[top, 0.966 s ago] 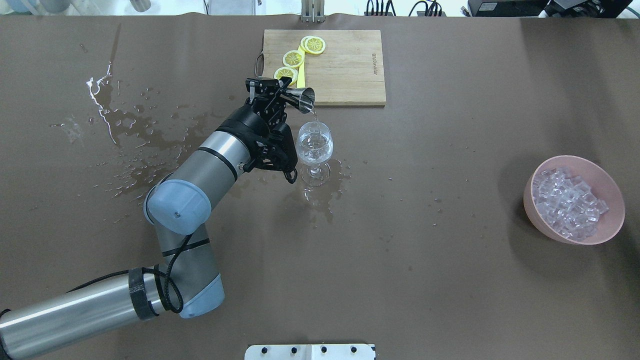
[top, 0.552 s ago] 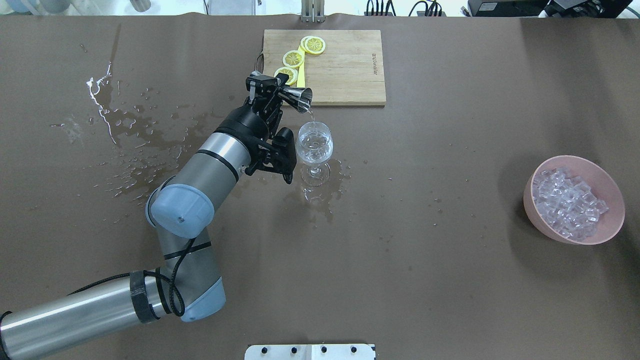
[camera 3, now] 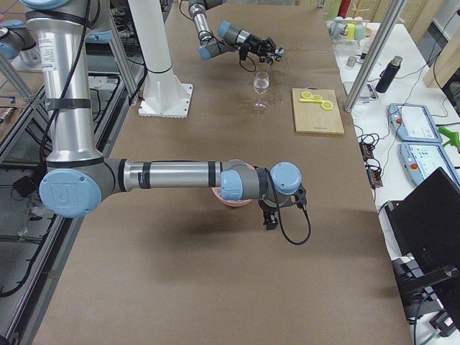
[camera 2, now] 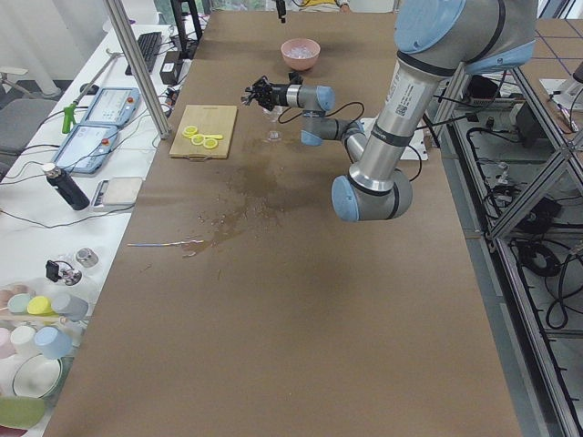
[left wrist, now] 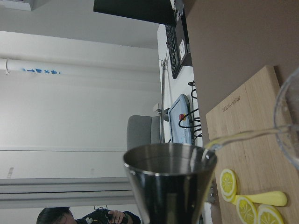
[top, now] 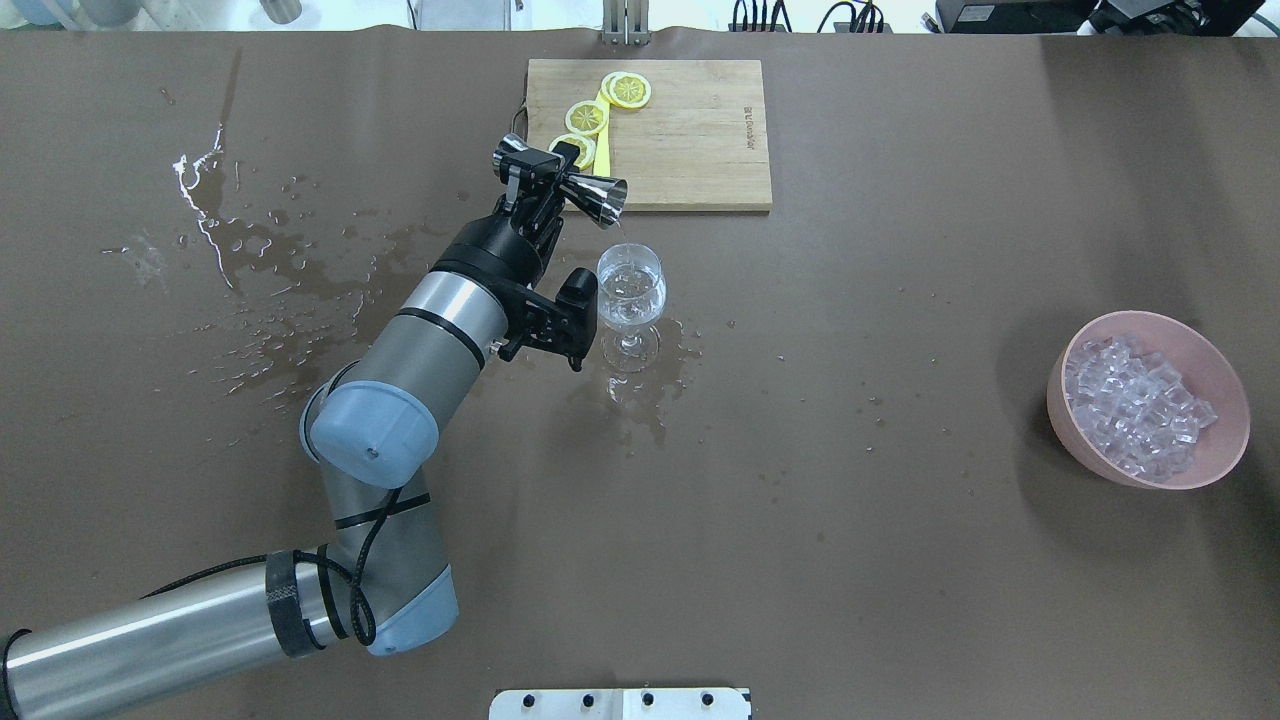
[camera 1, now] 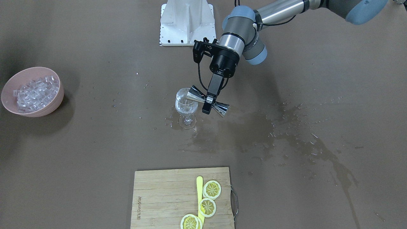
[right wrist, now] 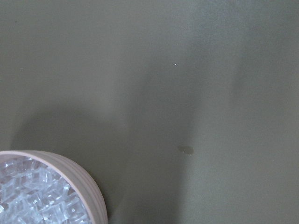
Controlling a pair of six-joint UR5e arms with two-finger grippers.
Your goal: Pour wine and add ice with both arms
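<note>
Wine [left wrist: 243,136] streams from the left tool's [camera 1: 208,103] tilted jigger [camera 1: 194,94] into the glass [camera 1: 184,108].

A: Can the jaw gap on right claw [camera 3: 268,220] be made out?
B: No; open or shut, cannot tell. Bowl [right wrist: 93,191] cropped at right wrist view's corner; jigger [left wrist: 170,186] and wine glass [left wrist: 289,140] cropped in left's.

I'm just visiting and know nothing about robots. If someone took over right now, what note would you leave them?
Left gripper: shut on the jigger, tilted over the wine glass; a thin stream of wine runs into it.
Right gripper: near the pink bowl of ice; open or shut, cannot tell.
Done: pour under way.
Left: finish pouring, add ice. Wet spills lie near the glass.
</note>
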